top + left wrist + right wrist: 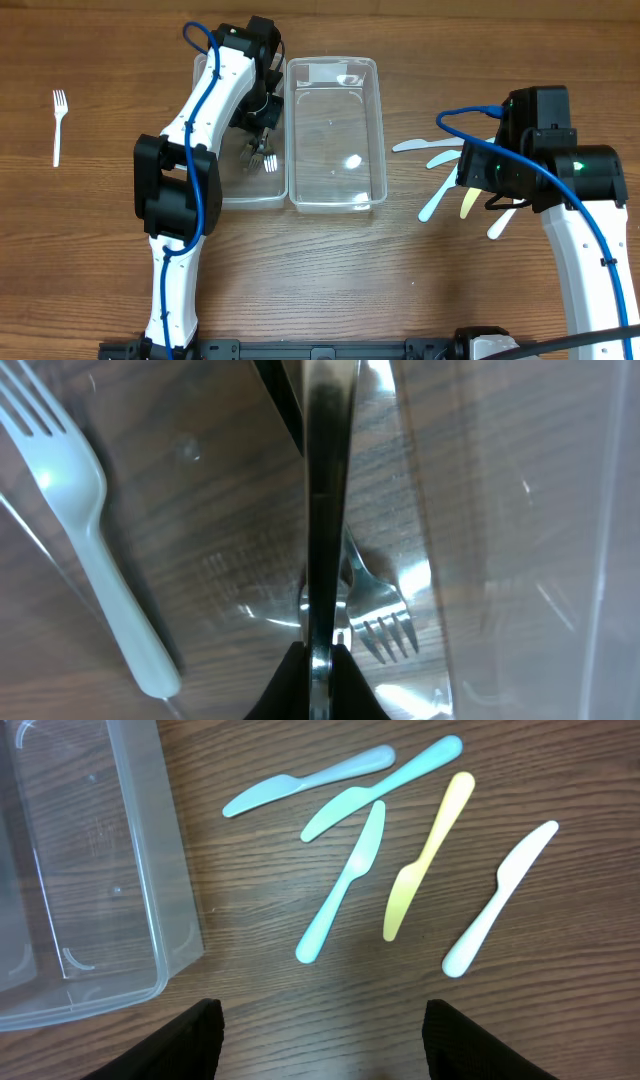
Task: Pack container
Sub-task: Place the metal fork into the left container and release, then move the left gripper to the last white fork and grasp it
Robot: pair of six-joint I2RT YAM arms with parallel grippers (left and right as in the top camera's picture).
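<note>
Two clear plastic containers stand side by side: the left one (250, 198) and the right one (336, 207), which also shows in the right wrist view (180, 910). My left gripper (262, 135) is over the left container and shut on a metal utensil (322, 510), seen edge-on. A metal fork (385, 628) and a pale plastic fork (85, 530) lie under it. My right gripper (320, 1045) is open and empty above the table, just short of several plastic knives: pale blue (305, 782), two teal (342, 880), yellow (428, 855) and white (498, 900).
A white plastic fork (58, 125) lies alone at the far left of the wooden table. The knives (440, 180) lie fanned out to the right of the right container, partly under my right arm (545, 165).
</note>
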